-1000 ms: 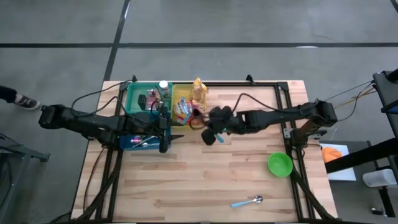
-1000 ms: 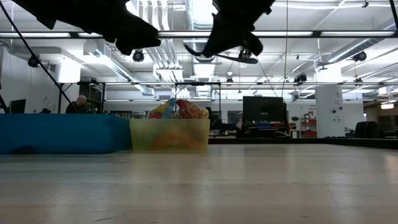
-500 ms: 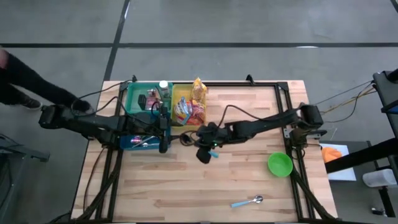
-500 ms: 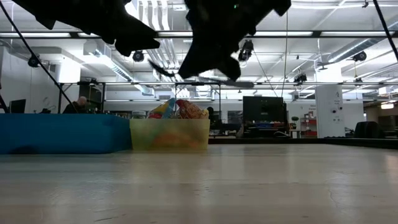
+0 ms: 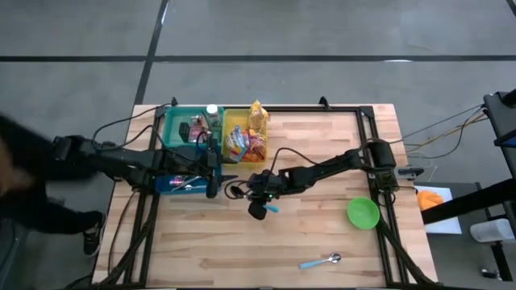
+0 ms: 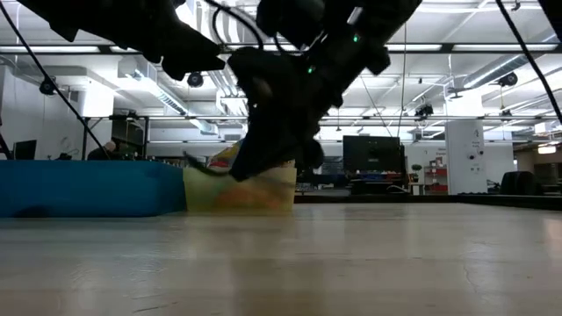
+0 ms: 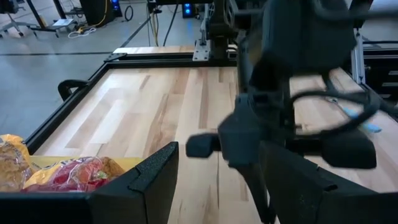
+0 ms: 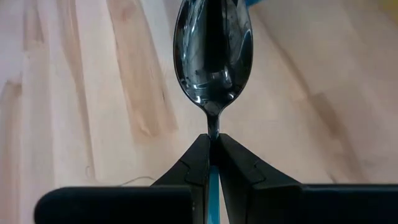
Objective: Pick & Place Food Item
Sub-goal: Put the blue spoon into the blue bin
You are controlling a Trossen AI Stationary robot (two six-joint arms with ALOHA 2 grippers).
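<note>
My right gripper [image 5: 243, 191] hangs low over the middle of the table, slanting down, shut on a metal spoon [image 8: 211, 50] with a blue handle. The spoon's bowl [image 6: 198, 164] sticks out ahead of the fingers, clear of the wood. Food packets [image 5: 246, 142] stand in a yellow bin [image 5: 231, 121] at the far side, just beyond the gripper. My left gripper [image 7: 217, 199] waits open over the blue bin [image 5: 179, 184], with nothing between its fingers. My right gripper pinches the spoon's thin neck [image 8: 213, 129], just behind the bowl, between its two fingertips. The blue handle [image 8: 213, 180] runs back between the fingers, which lie along the spoon. The spoon points forward and down, bowl face up, lifted clear of the table.
A green bin [image 5: 189, 125] with small things stands left of the yellow one. A green bowl [image 5: 363, 213] sits near the right edge and a second spoon [image 5: 322, 261] lies near the front edge. A person moves beside the table's left end [image 5: 32, 185].
My right gripper has come down and toward the table's left and near edges, tipping its fingers further downward, with the spoon still pinched. A person has walked along the table's left side.
</note>
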